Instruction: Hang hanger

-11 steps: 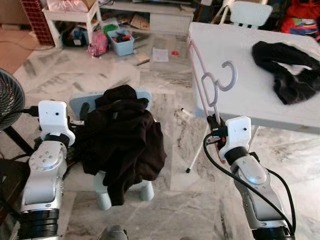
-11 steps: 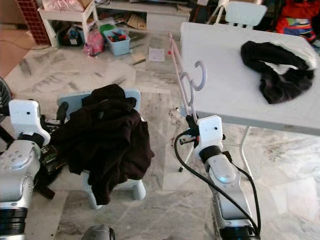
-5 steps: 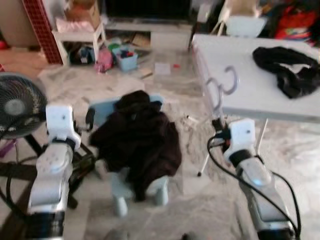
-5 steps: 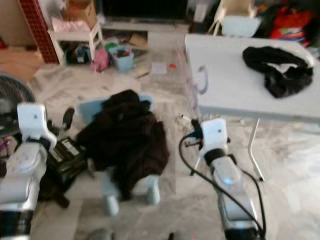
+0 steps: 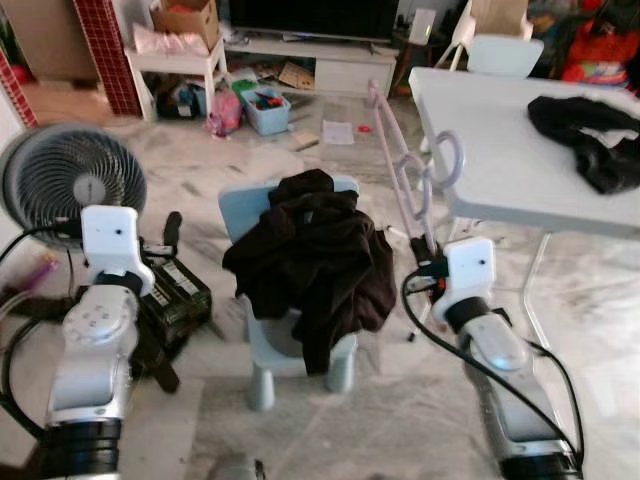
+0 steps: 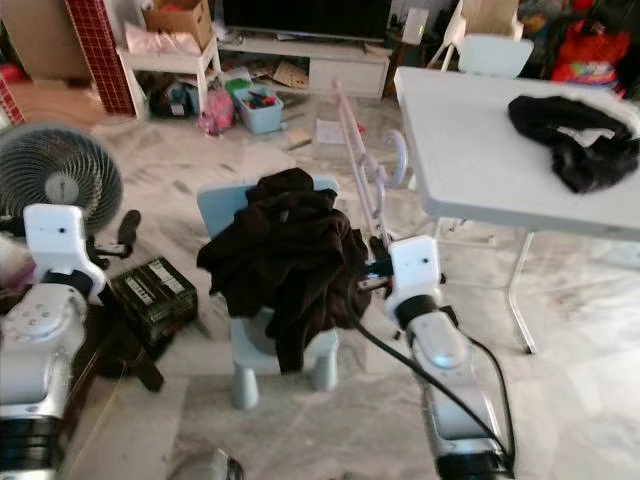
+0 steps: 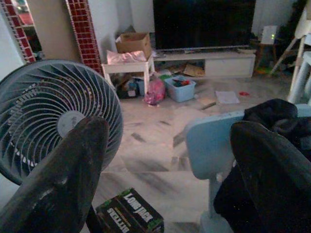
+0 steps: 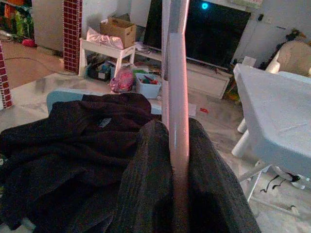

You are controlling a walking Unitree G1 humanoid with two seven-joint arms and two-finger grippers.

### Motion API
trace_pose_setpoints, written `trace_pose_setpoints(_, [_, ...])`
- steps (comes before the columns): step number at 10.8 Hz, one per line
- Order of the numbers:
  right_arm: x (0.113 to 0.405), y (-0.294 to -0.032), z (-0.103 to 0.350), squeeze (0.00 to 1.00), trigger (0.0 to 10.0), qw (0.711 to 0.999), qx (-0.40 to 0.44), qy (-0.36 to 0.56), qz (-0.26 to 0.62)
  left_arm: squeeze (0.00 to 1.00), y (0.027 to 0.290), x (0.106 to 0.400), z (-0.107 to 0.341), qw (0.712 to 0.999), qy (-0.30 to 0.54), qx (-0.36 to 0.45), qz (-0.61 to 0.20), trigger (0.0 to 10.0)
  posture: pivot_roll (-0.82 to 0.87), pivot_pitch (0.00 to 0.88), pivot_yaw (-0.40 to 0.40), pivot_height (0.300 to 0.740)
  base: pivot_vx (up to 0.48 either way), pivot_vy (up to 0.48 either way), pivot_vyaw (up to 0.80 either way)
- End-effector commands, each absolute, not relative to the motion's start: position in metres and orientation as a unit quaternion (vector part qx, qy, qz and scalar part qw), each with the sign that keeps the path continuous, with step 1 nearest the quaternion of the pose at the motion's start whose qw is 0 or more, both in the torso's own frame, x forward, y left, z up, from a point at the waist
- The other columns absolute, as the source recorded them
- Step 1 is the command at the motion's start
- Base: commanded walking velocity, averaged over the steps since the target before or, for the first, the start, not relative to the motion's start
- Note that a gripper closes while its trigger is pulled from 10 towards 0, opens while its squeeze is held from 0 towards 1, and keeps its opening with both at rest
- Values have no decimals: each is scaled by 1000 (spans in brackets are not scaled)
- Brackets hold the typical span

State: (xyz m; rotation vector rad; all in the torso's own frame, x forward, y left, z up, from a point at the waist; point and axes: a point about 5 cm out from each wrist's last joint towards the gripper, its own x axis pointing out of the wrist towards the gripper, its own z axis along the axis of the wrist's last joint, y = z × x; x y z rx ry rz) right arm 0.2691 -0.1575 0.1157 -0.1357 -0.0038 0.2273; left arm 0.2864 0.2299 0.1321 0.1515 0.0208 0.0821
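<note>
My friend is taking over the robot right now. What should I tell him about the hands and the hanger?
Right gripper: shut on the pink hanger, held upright between the chair and the white table.
Left gripper: open and holding nothing, raised near the fan.
A dark garment is draped over the small blue chair; another dark cloth lies on the table.
Done: hanger picked up.
Left: hang it. No rail or hook to hang it on can be made out.

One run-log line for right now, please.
right gripper: shut on pink hanger | left gripper: open, idle | dark garment: draped on blue chair
</note>
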Motion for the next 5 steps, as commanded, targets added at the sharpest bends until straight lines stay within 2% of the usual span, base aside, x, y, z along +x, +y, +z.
trace_pose_setpoints(1, [273,-163,122,0,10000,992,-70,-14,101,0,227,288,134,997,6,75,33,10000,-15,0,-54,740,315,0,0])
trace_pose_setpoints(5, [273,-162,121,0,10000,992,-73,-14,100,0,225,289,133,997,4,72,29,10000,-18,0,-54,740,423,0,0])
